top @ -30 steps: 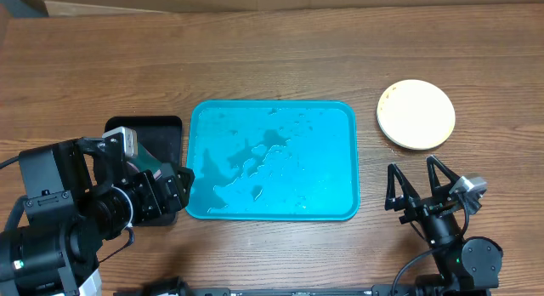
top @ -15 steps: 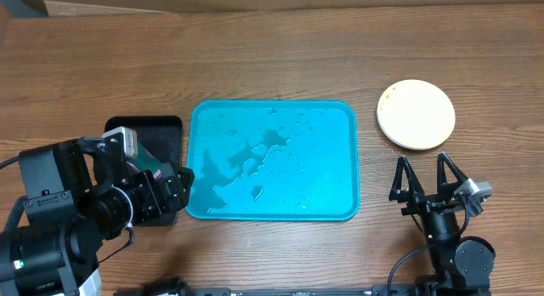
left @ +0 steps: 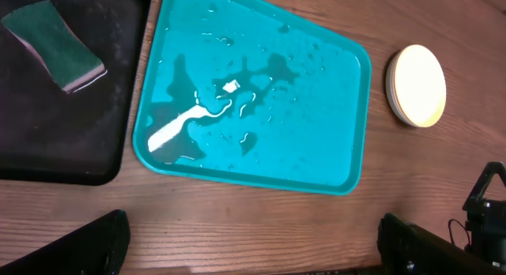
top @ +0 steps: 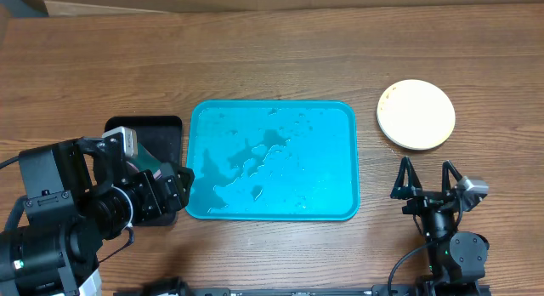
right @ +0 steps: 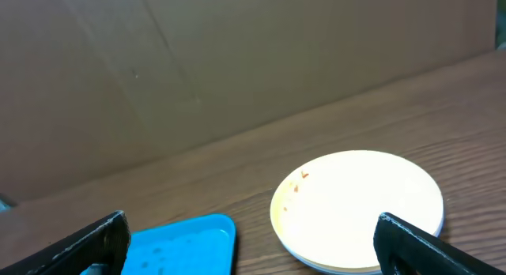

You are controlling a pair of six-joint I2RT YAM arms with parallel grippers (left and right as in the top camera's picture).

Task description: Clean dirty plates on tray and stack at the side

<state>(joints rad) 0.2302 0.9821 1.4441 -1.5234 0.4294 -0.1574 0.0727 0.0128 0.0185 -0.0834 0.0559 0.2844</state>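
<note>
1. Plates (top: 416, 114): lay stacked on table (top: 255, 49) straight ahead of right pincer (top: 424, 164), well apart from it; sat far off to the right of left pincer (left: 251, 220).
2. Showed pale cream top face with a few brown specks at the rim, on the side toward the tray; number in stack could not be told.
3. Tray (top: 323, 168): sat ahead and to the left of right pincer, near but not touching; lay ahead of left pincer, framed between its fingers in the wrist view.
4. Carried water puddles (left: 229, 101) and scattered droplets across its floor.
5. Right pincer: stood spread fully wide, fingers well apart, gripped nothing.
6. Left pincer: likewise spread fully wide, gripped nothing, hung over bare wood on the near side of the tray.
7. Black tray (left: 47, 148): sat ahead and left of left pincer, just beside the turquoise tray's left edge.
8. Green sponge (left: 54, 46): lay inside black tray, toward its far end from left pincer.
9. Cardboard wall (right: 198, 69): rose beyond the table edge, far ahead of right pincer.
</note>
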